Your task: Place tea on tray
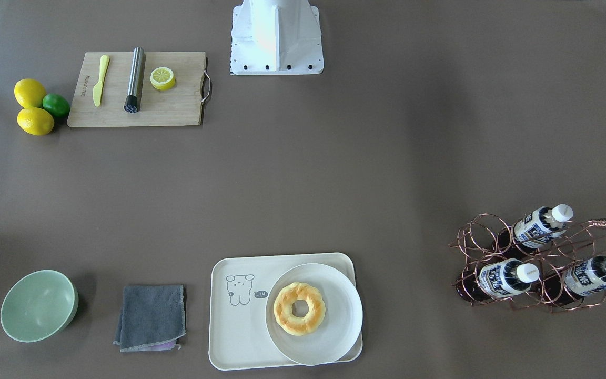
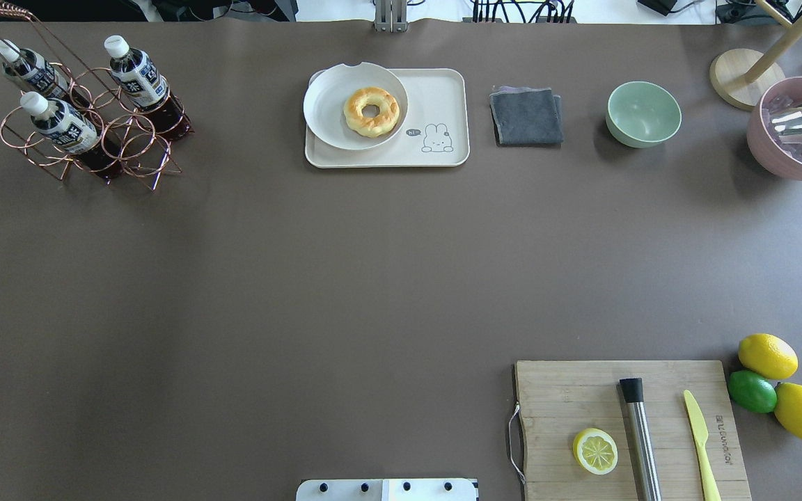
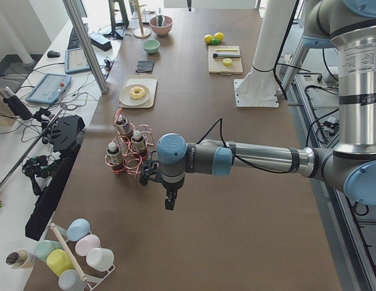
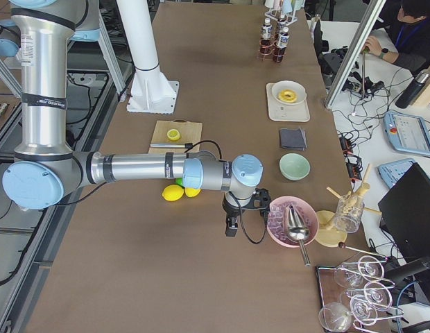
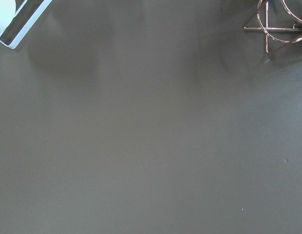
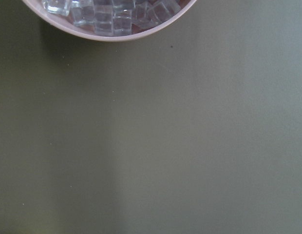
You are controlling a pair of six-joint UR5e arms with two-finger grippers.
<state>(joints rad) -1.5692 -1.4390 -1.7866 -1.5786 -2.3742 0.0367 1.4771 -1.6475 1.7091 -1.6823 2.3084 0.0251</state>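
Three tea bottles with white caps stand tilted in a copper wire rack [image 1: 484,247] at the table's far left corner: one [image 2: 138,73], a second [image 2: 60,125] and a third [image 2: 28,66]. The cream tray [image 2: 446,94] with the cartoon drawing lies at the far middle edge and holds a round white plate [image 2: 324,111] with a doughnut [image 2: 371,111]. My left gripper [image 3: 168,203] hangs over bare table just beside the rack. My right gripper [image 4: 230,229] hangs beside a pink bowl. Both show only in side views, so I cannot tell if they are open or shut.
A grey cloth [image 2: 526,116] and a green bowl [image 2: 643,113] lie right of the tray. The pink bowl [image 2: 794,139] holds ice and a metal scoop. A cutting board [image 2: 582,390] carries a half lemon, steel muddler and knife. Lemons and a lime [image 2: 752,391] lie beside it.
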